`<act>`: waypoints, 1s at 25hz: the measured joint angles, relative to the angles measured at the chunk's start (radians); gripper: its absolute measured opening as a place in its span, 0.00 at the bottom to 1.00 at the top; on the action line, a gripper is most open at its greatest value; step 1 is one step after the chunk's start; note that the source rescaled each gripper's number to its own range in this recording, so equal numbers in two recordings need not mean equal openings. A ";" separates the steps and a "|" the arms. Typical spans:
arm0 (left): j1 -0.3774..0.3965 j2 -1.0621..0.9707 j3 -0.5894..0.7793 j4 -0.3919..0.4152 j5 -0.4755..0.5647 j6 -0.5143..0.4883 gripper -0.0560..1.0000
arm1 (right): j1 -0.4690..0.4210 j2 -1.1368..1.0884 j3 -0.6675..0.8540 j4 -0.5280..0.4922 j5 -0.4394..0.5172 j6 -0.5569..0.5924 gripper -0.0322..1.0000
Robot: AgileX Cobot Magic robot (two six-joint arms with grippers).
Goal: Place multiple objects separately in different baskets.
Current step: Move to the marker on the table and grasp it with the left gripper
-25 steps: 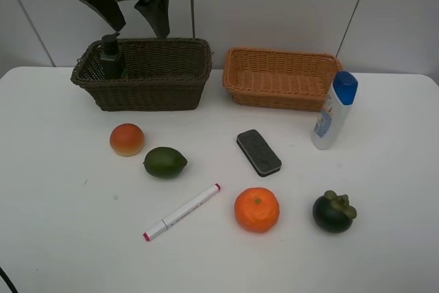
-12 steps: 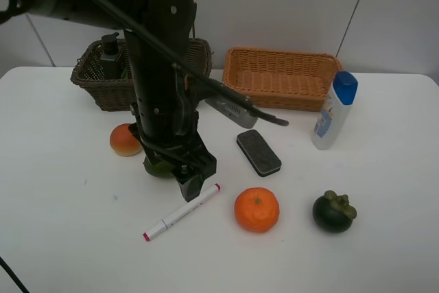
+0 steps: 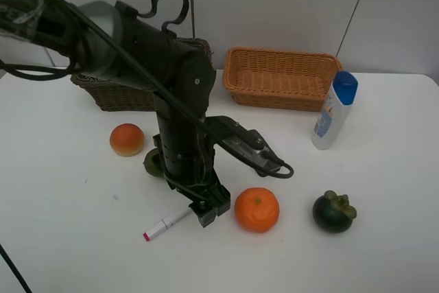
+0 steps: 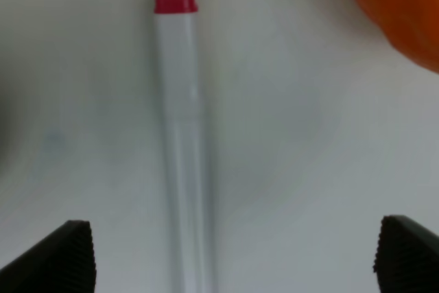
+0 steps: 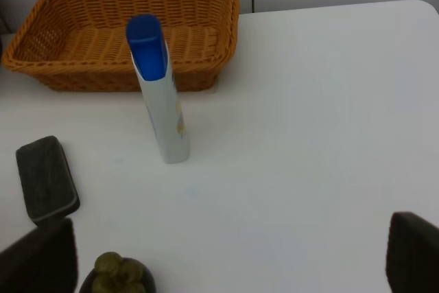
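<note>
- The marker (image 4: 180, 142) lies flat on the table (image 3: 62, 238), its pink tip pointing away from the orange (image 3: 256, 209).
- The left gripper (image 4: 238, 257) is low over the marker with its jaws spread wide and nothing in them. The barrel runs between the two fingertips, nearer one than the other.
- The right gripper (image 5: 226, 257) is also spread and empty, well away by the white bottle (image 5: 159, 94).
- We judge the marker to be very light and stiff. Its barrel looks smooth and round, so it could roll or swivel if one finger reaches it first.
- We would take it across the barrel, close to the middle of its length, so neither end droops.
- In the high view the gripper hides the end nearer the orange, so the hold may land off-centre. That should be tolerable for so light a thing.
- It lies thin against the table, so the fingertips need to come almost to the surface. A gentle squeeze should be enough.
- The orange sits just beside the gripper, and a closing finger could nudge it.
- Both the brown basket (image 3: 103, 94) and the tan basket (image 3: 274, 97) stand at the far edge.
</note>
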 joint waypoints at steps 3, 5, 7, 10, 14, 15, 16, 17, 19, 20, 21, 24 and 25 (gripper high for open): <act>0.000 0.041 0.000 0.001 -0.022 0.005 1.00 | 0.000 0.000 0.000 0.000 0.000 0.000 1.00; 0.000 0.063 0.000 0.001 -0.033 0.005 1.00 | 0.000 0.000 0.000 0.000 0.000 0.000 1.00; 0.005 0.071 -0.001 0.001 -0.043 0.006 1.00 | 0.000 0.000 0.000 0.000 0.000 0.000 1.00; 0.006 0.071 -0.006 0.001 -0.044 0.006 1.00 | 0.000 0.000 0.000 0.000 0.000 0.000 1.00; 0.007 0.071 -0.006 0.001 -0.047 0.034 1.00 | 0.000 0.000 0.000 0.000 0.000 0.000 1.00; 0.007 0.071 -0.006 0.006 -0.054 0.043 1.00 | 0.000 0.000 0.000 0.000 0.000 0.000 1.00; 0.007 0.071 -0.006 0.008 -0.066 0.049 1.00 | 0.000 0.000 0.000 0.000 0.000 0.000 1.00; 0.007 0.071 -0.006 0.010 -0.079 0.054 1.00 | 0.000 0.000 0.000 0.000 0.000 0.000 1.00; 0.007 0.071 -0.006 0.012 -0.098 0.057 1.00 | 0.000 0.000 0.000 0.000 0.000 0.000 1.00; 0.007 0.075 -0.006 0.012 -0.104 0.057 1.00 | 0.000 0.000 0.000 0.000 0.000 0.000 1.00; 0.007 0.080 -0.007 0.012 -0.113 0.058 1.00 | 0.000 0.000 0.000 0.000 0.000 0.000 1.00; 0.007 0.094 -0.013 0.021 -0.135 0.061 1.00 | 0.000 0.000 0.000 0.000 0.000 0.000 1.00; 0.007 0.099 -0.017 0.023 -0.140 0.062 1.00 | 0.000 0.000 0.000 0.000 0.000 0.000 1.00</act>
